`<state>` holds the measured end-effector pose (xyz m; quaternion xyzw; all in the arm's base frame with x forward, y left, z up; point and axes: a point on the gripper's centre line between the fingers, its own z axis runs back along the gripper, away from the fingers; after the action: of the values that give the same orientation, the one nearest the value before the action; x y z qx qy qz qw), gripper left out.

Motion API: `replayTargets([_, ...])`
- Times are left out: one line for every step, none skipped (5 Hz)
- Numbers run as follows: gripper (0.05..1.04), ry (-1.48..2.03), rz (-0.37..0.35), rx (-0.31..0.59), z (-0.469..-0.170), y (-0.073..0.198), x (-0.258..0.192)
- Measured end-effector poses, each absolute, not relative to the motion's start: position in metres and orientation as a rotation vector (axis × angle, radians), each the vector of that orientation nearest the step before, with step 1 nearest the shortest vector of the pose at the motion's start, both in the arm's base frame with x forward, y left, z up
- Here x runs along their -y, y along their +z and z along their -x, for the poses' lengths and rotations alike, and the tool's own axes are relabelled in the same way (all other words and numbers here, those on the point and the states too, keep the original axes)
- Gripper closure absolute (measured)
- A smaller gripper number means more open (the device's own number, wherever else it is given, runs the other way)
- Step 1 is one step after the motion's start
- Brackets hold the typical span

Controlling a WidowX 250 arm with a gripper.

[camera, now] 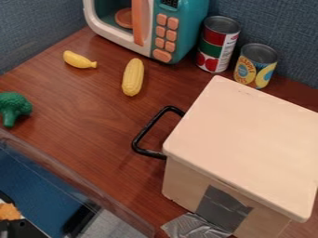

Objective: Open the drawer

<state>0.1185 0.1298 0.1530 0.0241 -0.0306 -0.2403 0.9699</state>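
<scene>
In the camera view, at the left edge of the brown table (81, 102), a green toy broccoli (14, 106) lies with its stem toward the near side. Below it, at the lower left, a clear plastic rim (74, 179) runs at a slant toward the bottom edge; past it are a blue surface and, in the corner, a brownish lump (9, 212) beside something black, too cut off to name.

Farther back, a small yellow toy banana (79, 59) lies on its side. To its right, against the blue wall panels, stands a teal and white toy microwave (195, 14) with orange buttons, an upright orange bar and a round orange plate (123, 17) inside. A yellow corn cob (133, 77) lies in front of the microwave and is the loose thing nearest the black drawer handle (151, 125), just apart from it. Right of the microwave, two cans stand upright: a red and green can (217, 44) and, just beside it, a shorter yellow and blue can (255, 67), both close behind the pale box (242, 139).

The handle juts out from the left side of this box, under the edge of its flat top. Grey tape (223, 209) covers part of the near side, with crumpled silver tape (192, 227) at its foot. I cannot tell whether the gripper is spread or pressed together, nor how the handle lies relative to it.
</scene>
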Motion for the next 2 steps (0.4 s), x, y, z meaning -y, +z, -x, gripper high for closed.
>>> replayTargets([0.083, -0.476, -0.041, 0.067, -0.12, 0.149, -0.128])
replayTargets([0.084, -0.417, -0.04, 0.118, -0.137, 0.134, -0.115])
